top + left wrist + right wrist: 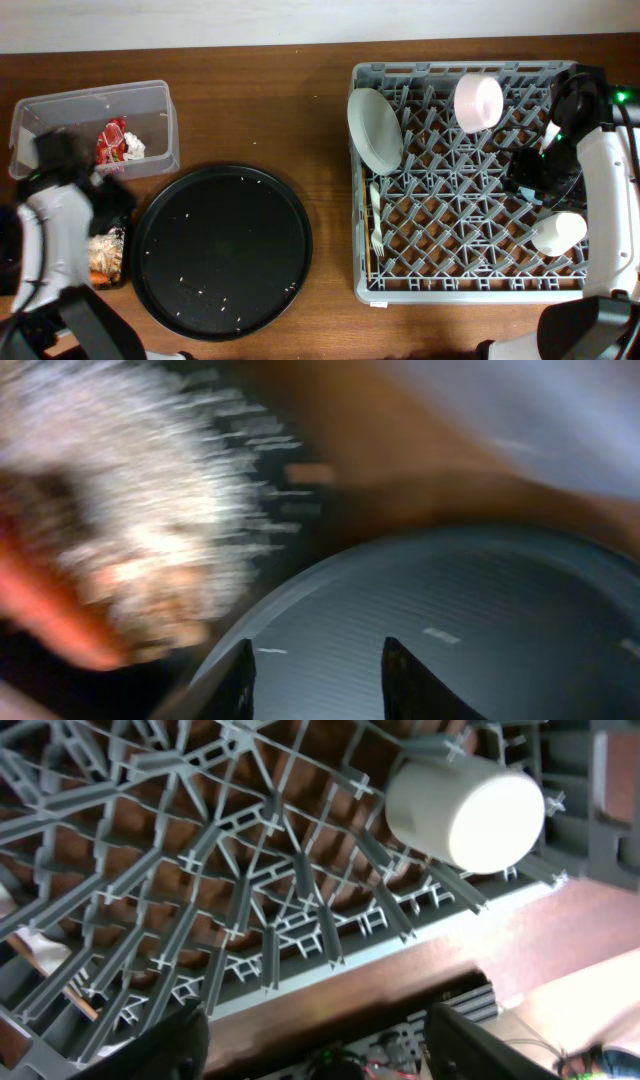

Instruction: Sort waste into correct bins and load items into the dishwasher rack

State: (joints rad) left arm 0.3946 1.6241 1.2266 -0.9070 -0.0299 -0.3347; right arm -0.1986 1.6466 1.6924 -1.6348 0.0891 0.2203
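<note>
The grey dishwasher rack (460, 285) holds the white plate (375, 130), the pink bowl (478, 100), the cream cup (560, 232), the white fork (377, 225) and the chopstick (367, 255). The blue cup is hidden. My right gripper (535, 175) is open and empty above the rack (200, 890), with the cream cup (465, 805) lying ahead of its fingers (320, 1050). The clear tub (165, 110) holds the red wrapper (110, 140) and white paper (133, 148). Rice with scraps (105, 245) and the carrot (98, 275) lie in the shallow black tray (125, 205). My left gripper (315, 675) is open and empty, blurred, beside the rice (150, 520).
The large round black tray (222, 252) lies between the bins and the rack, dotted with rice grains; its rim shows under the left fingers in the left wrist view (450, 590). The table's front edge runs just below the rack.
</note>
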